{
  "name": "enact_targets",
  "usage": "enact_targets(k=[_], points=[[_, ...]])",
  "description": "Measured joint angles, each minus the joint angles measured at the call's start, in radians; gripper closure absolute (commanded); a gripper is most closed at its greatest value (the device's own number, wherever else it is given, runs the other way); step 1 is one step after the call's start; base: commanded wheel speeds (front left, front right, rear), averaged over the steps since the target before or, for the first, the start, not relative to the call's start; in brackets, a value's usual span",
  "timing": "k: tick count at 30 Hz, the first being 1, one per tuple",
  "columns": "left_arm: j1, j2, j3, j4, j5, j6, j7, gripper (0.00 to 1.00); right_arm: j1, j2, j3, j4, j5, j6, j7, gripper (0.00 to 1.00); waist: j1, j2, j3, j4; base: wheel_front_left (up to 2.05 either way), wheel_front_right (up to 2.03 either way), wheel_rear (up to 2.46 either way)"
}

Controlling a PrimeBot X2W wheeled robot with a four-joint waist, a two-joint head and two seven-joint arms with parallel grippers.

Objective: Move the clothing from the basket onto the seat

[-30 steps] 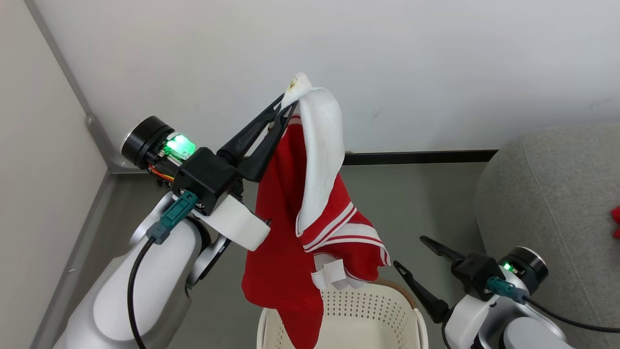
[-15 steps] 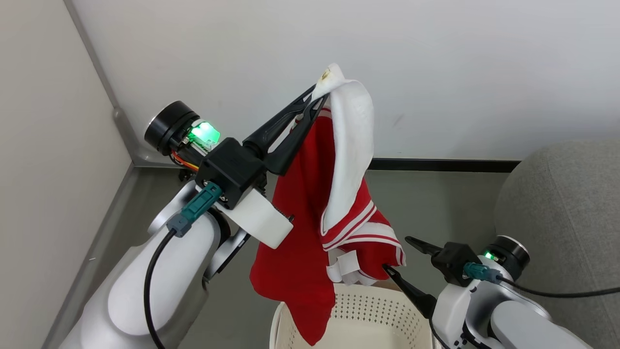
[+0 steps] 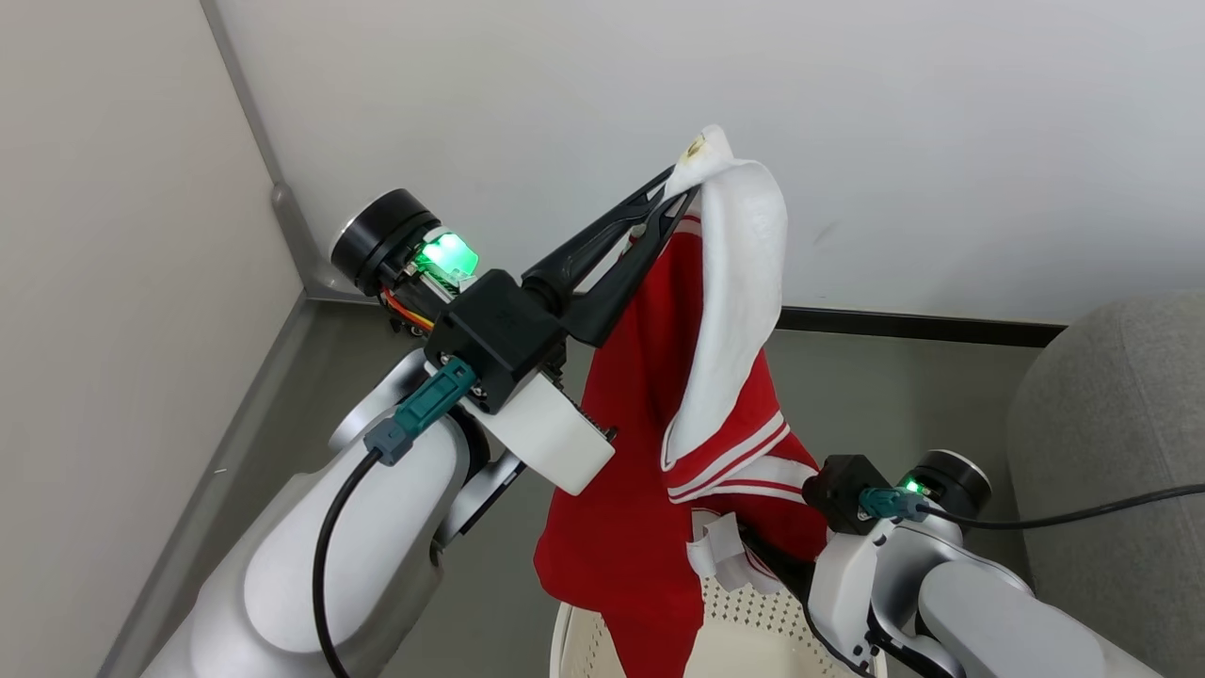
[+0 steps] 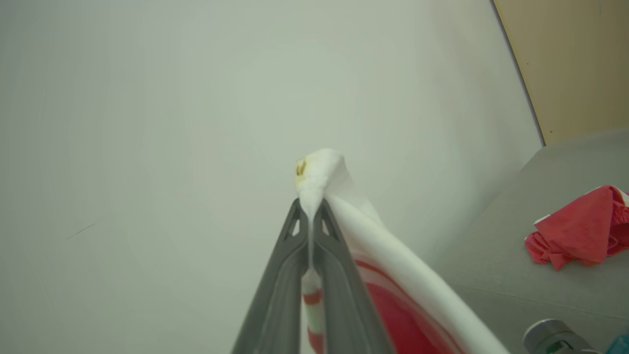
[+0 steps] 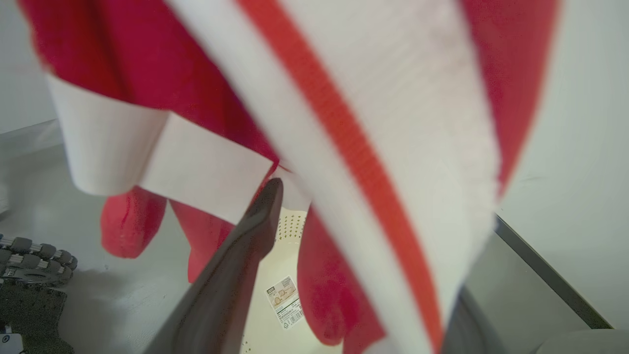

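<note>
While the left gripper (image 3: 682,193) is up high, its jaws are pinched fully together on a white corner of the clothing (image 3: 659,395). The garment hangs from there, long axis straight down, with its red tail dipping into the basket (image 3: 753,617) directly below. The right gripper (image 5: 334,206) is low, at the striped hem. Its jaws are spread wide with the red-and-white trim hanging between them, and nothing is clamped. One finger (image 5: 236,265) shows clear; the other is mostly behind cloth. So the hem sits right inside the right jaws and only needs a close.

The seat (image 3: 1111,433) lies off to the robot's right, beside the basket, and the right arm is the nearer one to it. Another red garment (image 4: 580,231) lies on the seat cushion. Likely next is a pinch on the hem, then a two-point carry rightward. One risk is the tail snagging the basket rim.
</note>
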Motion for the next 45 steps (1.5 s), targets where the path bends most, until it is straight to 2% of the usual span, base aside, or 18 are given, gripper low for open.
enact_targets(k=[1, 4, 6, 17, 24, 34, 39, 40, 41, 42, 43, 45], points=[[0.000, -0.001, 0.000, 0.000, -0.003, 0.000, 0.000, 1.00, -0.008, 0.004, 0.006, 0.007, 0.006, 0.000, -0.002, 0.55, 0.0000, 0.0000, 0.001, 0.004, 0.00, 0.00, 0.00], [0.000, -0.002, 0.000, 0.000, -0.006, 0.000, 0.000, 1.00, -0.023, 0.004, 0.020, 0.023, 0.015, 0.000, -0.020, 0.76, 0.0000, 0.0000, 0.005, 0.015, 0.00, 0.00, 0.00], [0.000, -0.002, 0.004, 0.002, -0.009, 0.000, 0.000, 1.00, -0.029, 0.000, 0.026, 0.029, 0.018, 0.000, -0.036, 1.00, 0.0000, 0.0000, 0.007, 0.021, 0.00, 0.00, 0.00], [0.047, 0.039, 0.078, 0.097, -0.061, 0.019, 0.008, 1.00, -0.030, -0.049, -0.011, 0.072, 0.050, 0.000, -0.105, 1.00, 0.0000, 0.0000, 0.016, 0.002, 0.00, 0.00, 0.00], [0.120, 0.073, 0.124, 0.171, -0.100, 0.037, 0.007, 1.00, -0.030, -0.074, -0.112, 0.071, 0.084, 0.000, -0.134, 1.00, 0.0000, 0.0000, 0.017, -0.029, 0.00, 0.00, 0.00], [0.225, 0.051, 0.145, 0.198, -0.173, 0.044, -0.021, 1.00, -0.029, -0.092, -0.277, 0.046, 0.130, 0.003, -0.143, 1.00, 0.0000, 0.0000, 0.014, -0.072, 0.00, 0.00, 0.00], [0.272, 0.045, 0.135, 0.202, -0.182, 0.043, -0.030, 1.00, -0.026, -0.091, -0.327, 0.032, 0.141, 0.006, -0.143, 1.00, 0.0000, 0.0000, 0.014, -0.086, 0.00, 0.00, 0.00], [0.279, 0.044, 0.131, 0.203, -0.184, 0.043, -0.032, 0.90, -0.025, -0.091, -0.335, 0.027, 0.146, 0.006, -0.143, 1.00, 0.0000, 0.0000, 0.014, -0.088, 0.00, 0.00, 0.00], [0.286, 0.043, 0.128, 0.203, -0.186, 0.039, -0.033, 0.72, -0.025, -0.089, -0.345, 0.023, 0.149, 0.006, -0.143, 1.00, 0.0000, 0.0000, 0.013, -0.089, 0.00, 0.00, 0.00], [0.293, 0.041, 0.122, 0.205, -0.188, 0.035, -0.037, 0.53, -0.025, -0.089, -0.354, 0.019, 0.152, 0.006, -0.143, 1.00, 0.0000, 0.0000, 0.013, -0.090, 0.00, 0.00, 0.00], [0.297, 0.040, 0.115, 0.206, -0.190, 0.034, -0.038, 0.26, -0.025, -0.090, -0.362, 0.013, 0.153, 0.006, -0.143, 1.00, 0.0000, 0.0000, 0.013, -0.090, 0.00, 0.00, 0.00], [0.305, 0.038, 0.109, 0.209, -0.190, 0.034, -0.038, 0.10, -0.024, -0.088, -0.383, 0.001, 0.154, 0.006, -0.143, 1.00, 0.0000, 0.0000, 0.013, -0.089, 0.00, 0.00, 0.00]])
